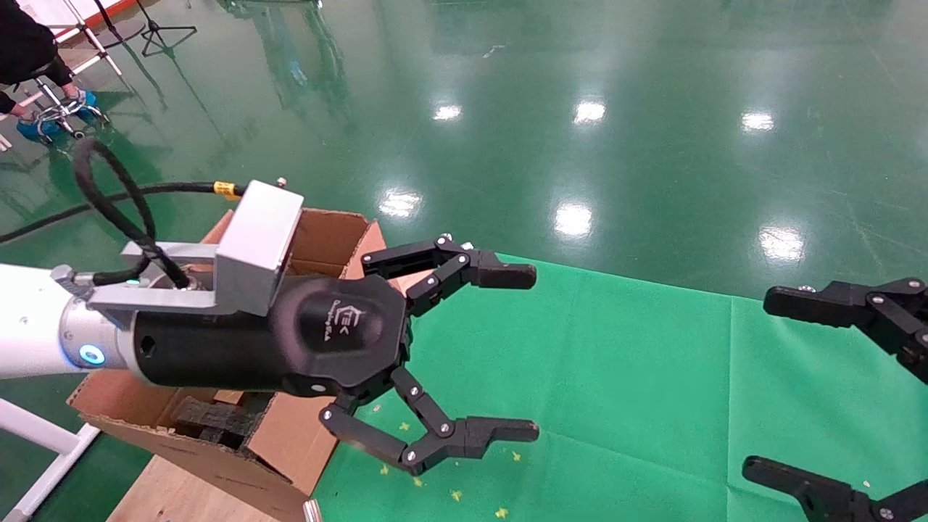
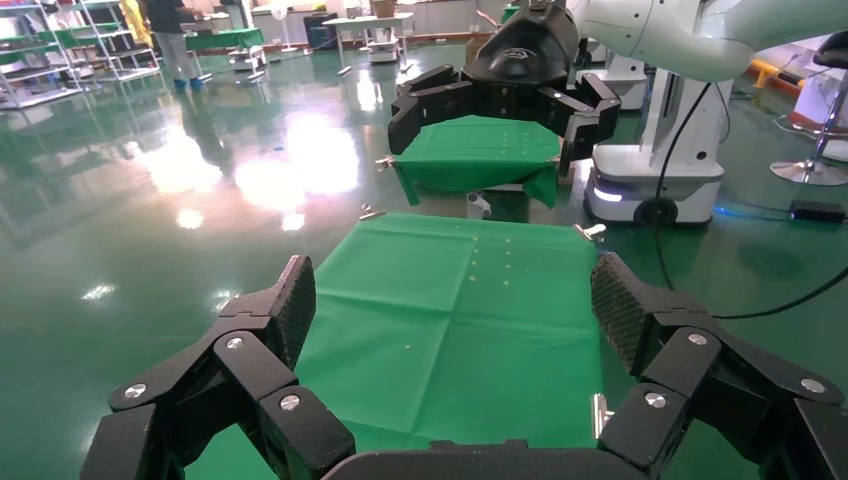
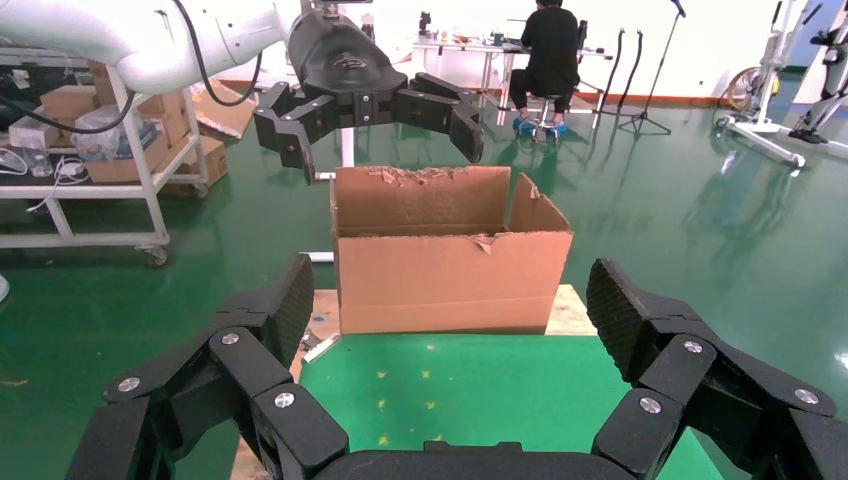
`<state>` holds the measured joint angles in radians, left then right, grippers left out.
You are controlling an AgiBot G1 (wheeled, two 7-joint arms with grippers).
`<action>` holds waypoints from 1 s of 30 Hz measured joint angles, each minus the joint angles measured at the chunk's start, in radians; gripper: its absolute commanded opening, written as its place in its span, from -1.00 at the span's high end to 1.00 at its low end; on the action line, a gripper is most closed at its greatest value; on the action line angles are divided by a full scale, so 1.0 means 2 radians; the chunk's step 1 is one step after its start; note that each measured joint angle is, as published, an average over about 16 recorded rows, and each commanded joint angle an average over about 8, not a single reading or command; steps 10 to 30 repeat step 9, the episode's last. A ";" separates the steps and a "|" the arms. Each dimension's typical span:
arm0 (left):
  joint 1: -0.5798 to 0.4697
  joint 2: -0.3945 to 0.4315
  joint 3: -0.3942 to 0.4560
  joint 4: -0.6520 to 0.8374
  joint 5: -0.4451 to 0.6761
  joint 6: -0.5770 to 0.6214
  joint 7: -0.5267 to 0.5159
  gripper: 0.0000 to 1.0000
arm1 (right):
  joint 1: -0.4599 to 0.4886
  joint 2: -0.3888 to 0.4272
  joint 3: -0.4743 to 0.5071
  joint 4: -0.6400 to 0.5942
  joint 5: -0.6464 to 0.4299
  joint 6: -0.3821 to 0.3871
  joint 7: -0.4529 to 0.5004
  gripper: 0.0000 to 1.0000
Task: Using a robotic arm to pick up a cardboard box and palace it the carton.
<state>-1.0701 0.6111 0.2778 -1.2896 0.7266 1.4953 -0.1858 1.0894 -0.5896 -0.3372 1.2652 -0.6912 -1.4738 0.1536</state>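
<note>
The white robotic arm's left gripper [image 1: 533,354] hangs open and empty, reaching from over the carton [image 1: 326,232] toward the green cloth table [image 1: 652,377]. The carton is a large brown one with ragged upright flaps and black foam [image 1: 210,420] inside. In the right wrist view the carton [image 3: 450,270] stands just past the table's end, with the left gripper [image 3: 385,150] above it. My right gripper [image 1: 757,384] is open and empty at the table's right side. The left wrist view shows bare green cloth [image 2: 440,330] between the open left gripper [image 2: 452,300]. The cardboard box is in the head and right wrist views.
The carton rests on a wooden platform [image 1: 181,493] at the table's left end. Glossy green floor surrounds the table. A seated person [image 3: 550,50] and a shelf cart [image 3: 100,150] stand beyond the carton. A robot base [image 2: 650,180] and a second green table [image 2: 480,155] lie past the right side.
</note>
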 measured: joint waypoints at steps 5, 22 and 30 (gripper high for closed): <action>-0.001 0.000 0.000 0.001 0.001 0.000 0.000 -1.00 | 0.000 0.000 0.000 0.000 0.000 0.000 0.000 -1.00; -0.001 0.000 0.000 0.001 0.001 0.000 0.000 -1.00 | 0.000 0.000 0.000 0.000 0.000 0.000 0.000 -1.00; -0.001 0.000 0.000 0.001 0.001 0.000 0.000 -1.00 | 0.000 0.000 0.000 0.000 0.000 0.000 0.000 -1.00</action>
